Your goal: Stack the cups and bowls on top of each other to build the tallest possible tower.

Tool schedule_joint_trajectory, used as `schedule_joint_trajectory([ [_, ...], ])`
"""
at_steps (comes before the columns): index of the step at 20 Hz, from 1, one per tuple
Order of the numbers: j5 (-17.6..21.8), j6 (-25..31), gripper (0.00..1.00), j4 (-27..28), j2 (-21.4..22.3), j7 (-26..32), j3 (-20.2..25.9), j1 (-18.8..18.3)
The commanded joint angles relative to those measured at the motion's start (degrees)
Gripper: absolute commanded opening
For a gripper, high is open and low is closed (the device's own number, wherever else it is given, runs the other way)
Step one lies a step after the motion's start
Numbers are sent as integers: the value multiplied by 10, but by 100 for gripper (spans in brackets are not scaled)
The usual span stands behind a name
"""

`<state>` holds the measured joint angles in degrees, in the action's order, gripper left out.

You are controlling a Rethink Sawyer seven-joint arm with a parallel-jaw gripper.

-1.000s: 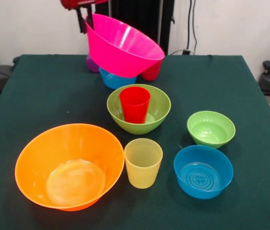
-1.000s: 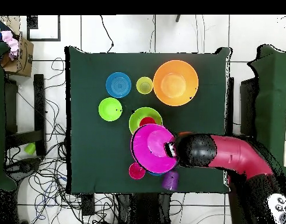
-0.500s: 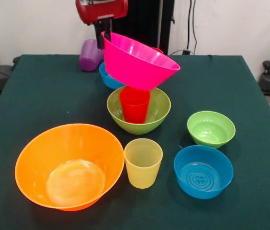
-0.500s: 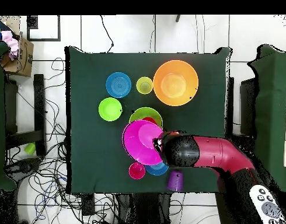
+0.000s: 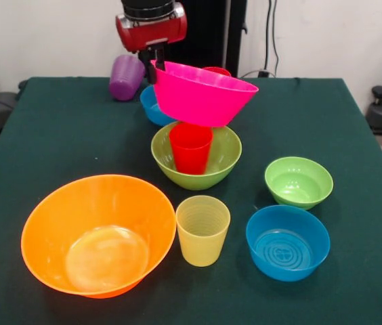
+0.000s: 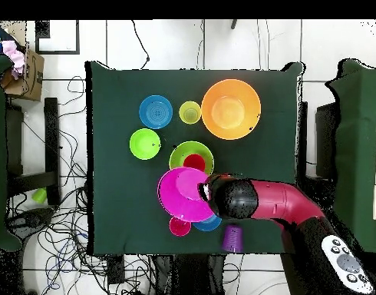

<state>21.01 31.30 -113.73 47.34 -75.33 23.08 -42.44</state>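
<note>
My gripper is shut on the near-left rim of the hot pink bowl, holding it in the air, slightly tilted. It hangs just above and behind the bright red cup, which stands upright inside the medium lime green bowl. From overhead, the hot pink bowl overlaps the edge of the green bowl beside the red cup, with the gripper at its rim. A purple cup, a blue bowl and a pinkish-red cup sit behind.
Nearer the front stand a large orange bowl, a ribbed yellow cup, a small lime green bowl and a second blue bowl. The red arm reaches in over the table's edge. Cables lie on the floor around it.
The gripper has lowered the hot pink bowl a little and shifted it slightly, still near the red cup. The bowl has levelled out, uncovering the purple cup.
</note>
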Motion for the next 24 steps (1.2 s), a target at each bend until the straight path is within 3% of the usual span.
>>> schedule_joint_trajectory([
  [1, -9, 0, 0, 9, -38, -52, 6, 2],
  [8, 2, -48, 0, 49, -108, -50, 8, -8],
  [10, -5, -20, 0, 55, -106, -39, 12, -15],
  [16, -37, 54, 0, 39, -44, -32, 23, -22],
  [24, -78, 152, 0, 45, 20, -38, 25, 5],
])
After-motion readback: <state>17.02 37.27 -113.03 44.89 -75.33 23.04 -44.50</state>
